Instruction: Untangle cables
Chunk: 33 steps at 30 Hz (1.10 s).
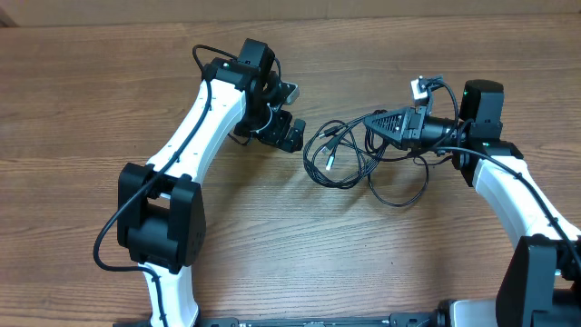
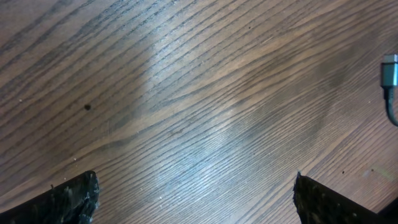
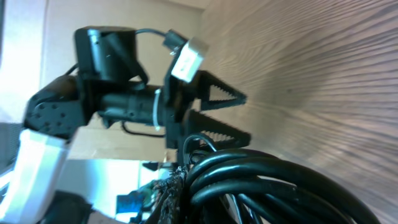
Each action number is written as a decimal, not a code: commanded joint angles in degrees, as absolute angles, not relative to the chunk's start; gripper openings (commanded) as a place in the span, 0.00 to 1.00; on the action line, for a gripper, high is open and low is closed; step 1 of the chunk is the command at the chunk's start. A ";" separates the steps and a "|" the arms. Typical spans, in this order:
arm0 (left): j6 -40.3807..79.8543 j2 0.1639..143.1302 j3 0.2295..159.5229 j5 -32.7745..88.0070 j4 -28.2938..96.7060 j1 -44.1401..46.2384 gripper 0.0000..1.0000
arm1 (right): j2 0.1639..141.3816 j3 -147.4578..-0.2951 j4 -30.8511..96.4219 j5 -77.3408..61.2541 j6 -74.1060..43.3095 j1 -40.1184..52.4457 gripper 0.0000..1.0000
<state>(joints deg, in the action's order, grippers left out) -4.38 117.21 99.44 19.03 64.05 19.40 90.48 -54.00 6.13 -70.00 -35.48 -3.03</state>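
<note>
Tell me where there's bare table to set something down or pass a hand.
Free: the wide stretch of table in front of the cables, and the far strip behind them. Crowded: the middle, where the left gripper, the tangle and the right gripper meet.

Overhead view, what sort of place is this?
Likely a robotics lab workbench: a white left arm and right arm at a wood-grain table, with a tangle of black cables between them.

White arm links (image 1: 195,123), black joints (image 1: 163,218), black wires (image 1: 107,238) alongside (zigzag-ribbed pincer fingers (image 3: 221,94))
</note>
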 commanded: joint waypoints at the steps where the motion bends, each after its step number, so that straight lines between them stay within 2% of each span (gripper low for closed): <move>1: -3.64 115.11 99.11 18.92 63.99 19.53 1.00 | 89.45 -55.22 5.15 -75.09 -37.74 -3.29 0.04; 16: -3.64 115.11 99.11 18.92 63.99 19.53 1.00 | 89.47 -55.20 7.81 -65.06 -37.45 -3.29 0.04; 20: -1.34 115.11 99.13 20.71 60.51 19.55 1.00 | 89.47 -55.20 9.02 -63.88 -37.50 -3.29 0.04; 25: 8.73 115.11 99.11 29.21 61.52 19.53 0.99 | 89.47 -55.20 13.04 -56.80 -39.86 -3.29 0.04; 29: 5.34 115.11 99.13 44.40 60.62 19.51 1.00 | 89.47 -55.20 15.99 -50.26 -45.93 -3.31 0.04; 33: 1.72 115.11 99.13 58.22 59.46 19.51 1.00 | 89.47 -55.20 13.98 -49.54 -50.78 -3.29 0.04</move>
<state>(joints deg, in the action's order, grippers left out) 4.23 117.21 99.39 42.63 59.72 19.40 90.48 -54.00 15.64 -51.64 -45.30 -3.01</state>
